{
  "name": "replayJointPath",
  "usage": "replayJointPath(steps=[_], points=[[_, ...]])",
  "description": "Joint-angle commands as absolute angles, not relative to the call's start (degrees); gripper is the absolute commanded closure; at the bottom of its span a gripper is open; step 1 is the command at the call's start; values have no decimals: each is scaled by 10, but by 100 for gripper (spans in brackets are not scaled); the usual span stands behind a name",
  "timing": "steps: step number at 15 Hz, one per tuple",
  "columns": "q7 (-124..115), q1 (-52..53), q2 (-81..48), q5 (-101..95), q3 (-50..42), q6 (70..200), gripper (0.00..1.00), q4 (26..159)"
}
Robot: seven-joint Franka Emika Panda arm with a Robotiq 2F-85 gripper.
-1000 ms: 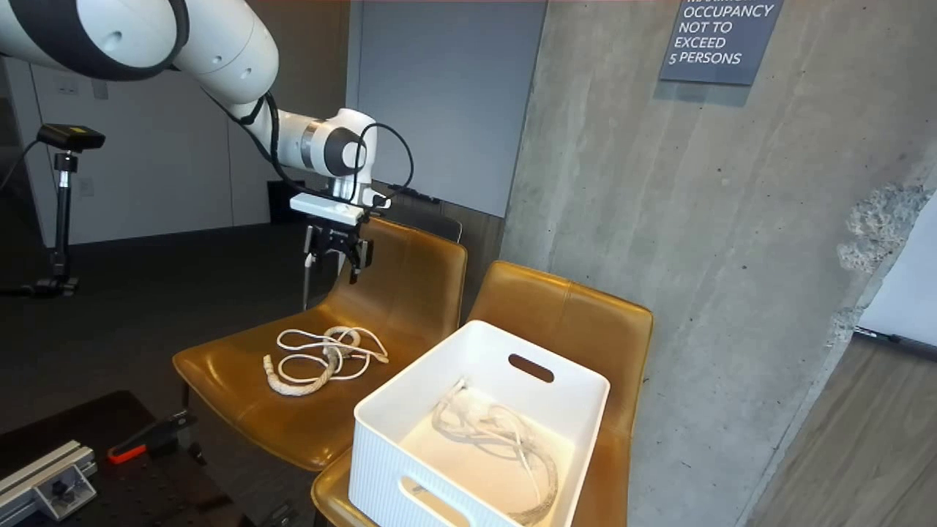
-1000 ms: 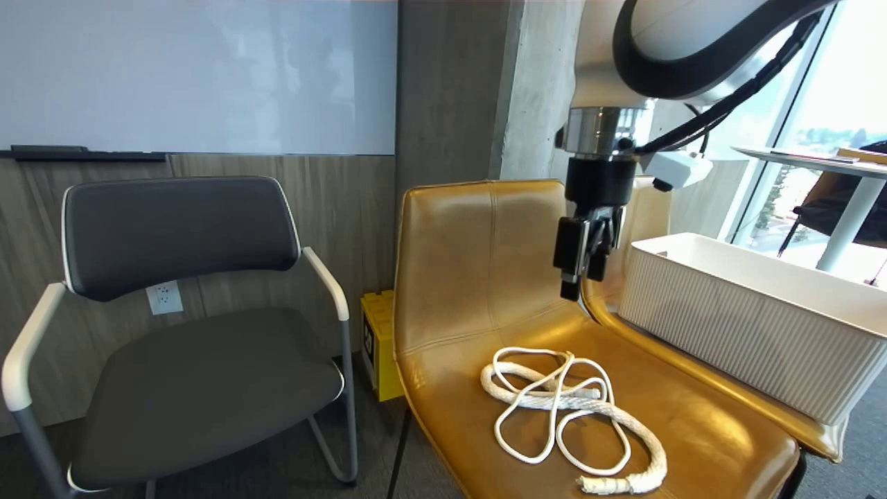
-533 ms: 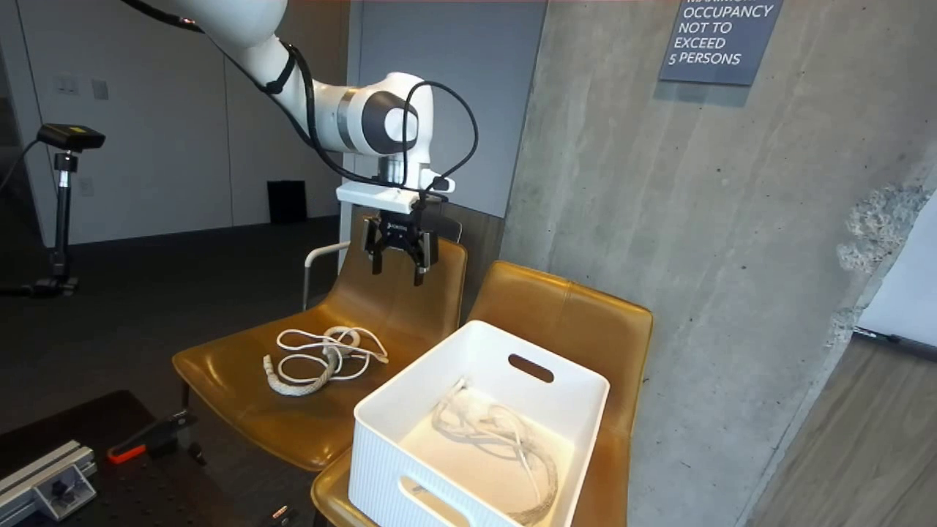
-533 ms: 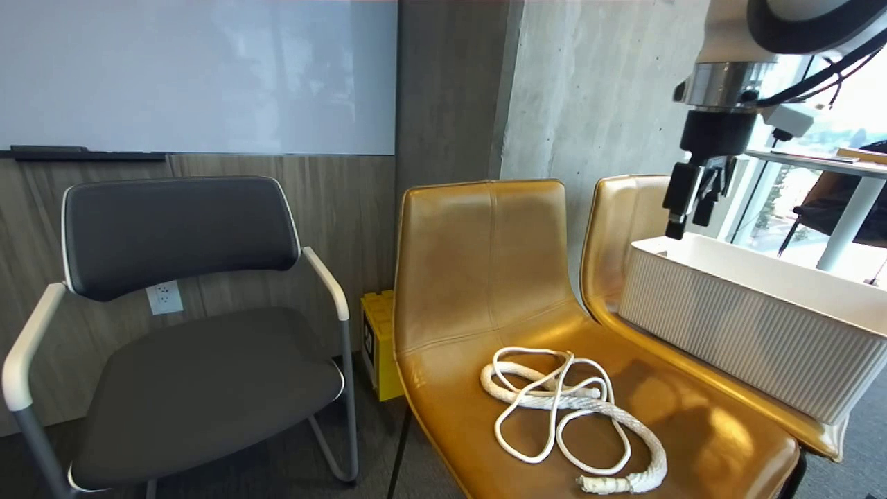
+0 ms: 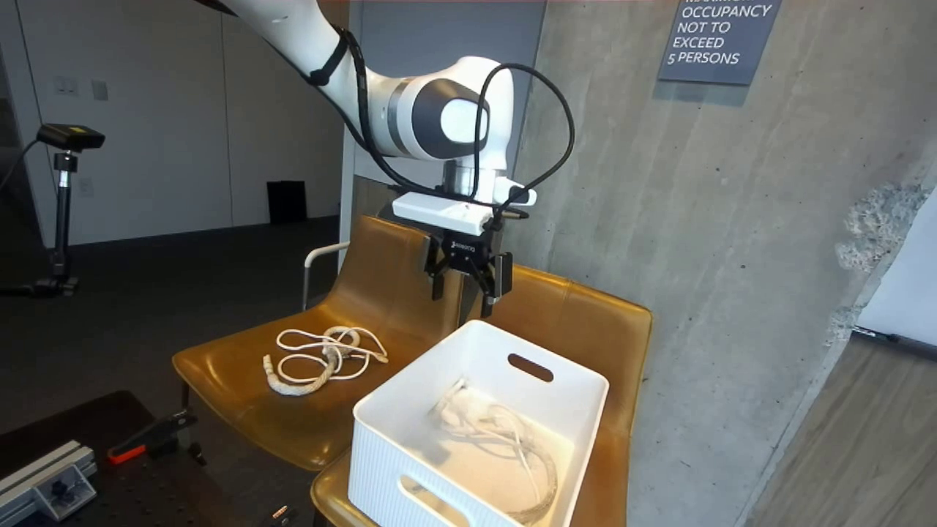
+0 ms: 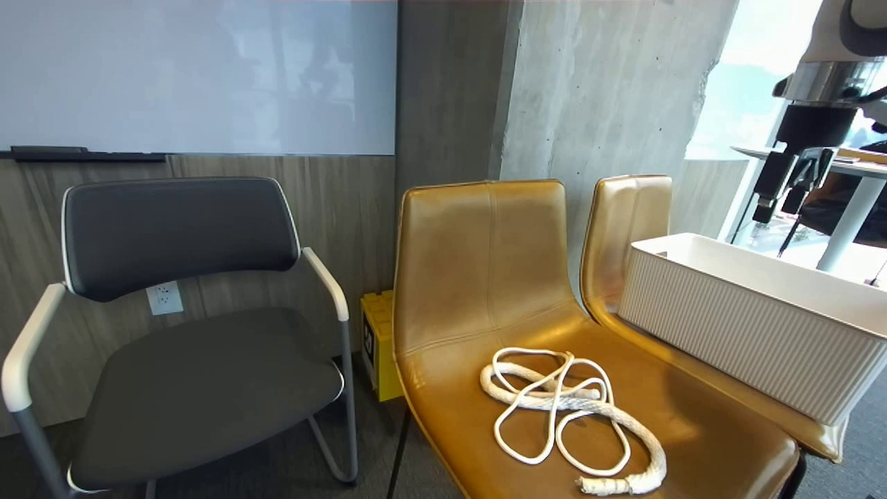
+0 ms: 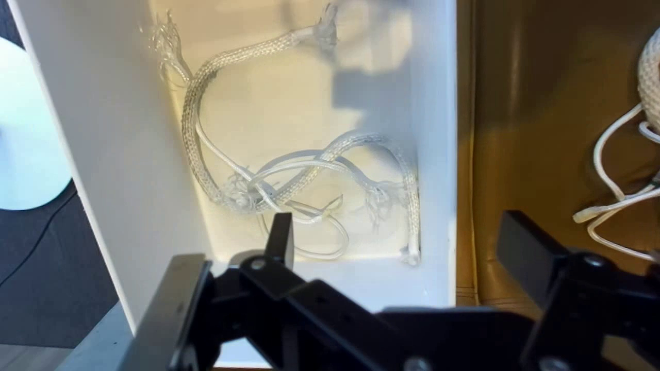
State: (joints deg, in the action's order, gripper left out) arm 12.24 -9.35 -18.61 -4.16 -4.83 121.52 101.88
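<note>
Hovered with wide, empty jaws above the bin (image 6: 748, 333), astride its long wall (image 7: 435, 170) in the wrist view, with the S-bent rope (image 7: 304, 178) low inside.

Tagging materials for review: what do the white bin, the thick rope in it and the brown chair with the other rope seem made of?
White bin: probably plastic, satin; the even ribbing outside looks molded. Thick rope: braided fiber, matte, with a visible weave and frayed end; cotton or synthetic, I can't tell. Brown chair: leather or imitation leather, with glossy highlights and seams.
</note>
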Motion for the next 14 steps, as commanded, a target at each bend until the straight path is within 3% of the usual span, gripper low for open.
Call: replayJointPath(steps=[1,7,14], points=[[123,-90,-187,-41,-50,1213,0,1017],[129,-90,-203,-34,-49,1218,0,1006],[174,-123,-318,-39,-52,1282,0,921]])
